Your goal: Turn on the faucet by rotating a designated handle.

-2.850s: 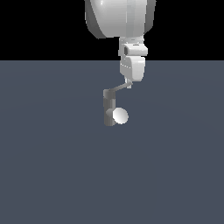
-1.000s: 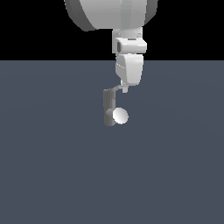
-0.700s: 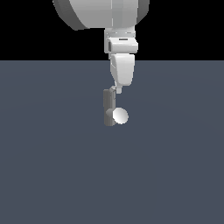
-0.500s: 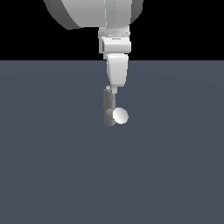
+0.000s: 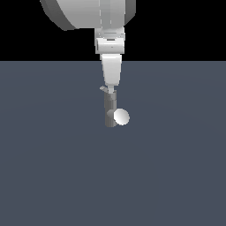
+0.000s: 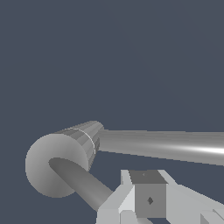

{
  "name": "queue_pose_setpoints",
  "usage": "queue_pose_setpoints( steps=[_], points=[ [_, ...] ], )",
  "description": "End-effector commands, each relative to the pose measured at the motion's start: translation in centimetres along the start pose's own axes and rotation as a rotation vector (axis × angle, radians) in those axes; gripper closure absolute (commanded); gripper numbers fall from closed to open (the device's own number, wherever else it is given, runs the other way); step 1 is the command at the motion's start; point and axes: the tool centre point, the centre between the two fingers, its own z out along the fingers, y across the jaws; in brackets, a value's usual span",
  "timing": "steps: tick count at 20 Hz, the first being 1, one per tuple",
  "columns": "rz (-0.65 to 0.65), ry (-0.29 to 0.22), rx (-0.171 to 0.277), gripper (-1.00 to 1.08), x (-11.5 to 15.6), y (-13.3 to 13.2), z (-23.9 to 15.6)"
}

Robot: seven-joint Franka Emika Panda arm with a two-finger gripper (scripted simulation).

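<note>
The faucet is a small grey upright post on the dark floor, with a short stub ending in a white ball on the exterior view's right. My gripper hangs straight above the post top, fingers together with no gap, tip against the handle. Only a short light-grey end of the handle shows beside the tip. In the wrist view the faucet is a grey cylinder with a round end. A dark thin bar runs from it under my fingertip, and a long light bar runs off sideways.
The dark grey-blue floor surrounds the faucet on all sides. The large white arm links hang above the post at the top of the exterior view.
My gripper has moved towards the exterior view's left, to above the post. The handle swung with it, from pointing right to a short stub at the post top.
</note>
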Motion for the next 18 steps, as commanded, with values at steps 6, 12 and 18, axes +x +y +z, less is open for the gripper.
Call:
queue_pose_setpoints(
  steps=[6,12,18],
  points=[
    [-0.06,-0.008,-0.017,1.08,-6.3,-1.6,1.1],
    [0.011,0.001,-0.003,1.08,-2.7,-2.8,0.1],
    [-0.009,-0.002,-0.008,1.08,-4.1,-4.4,0.4]
  ],
)
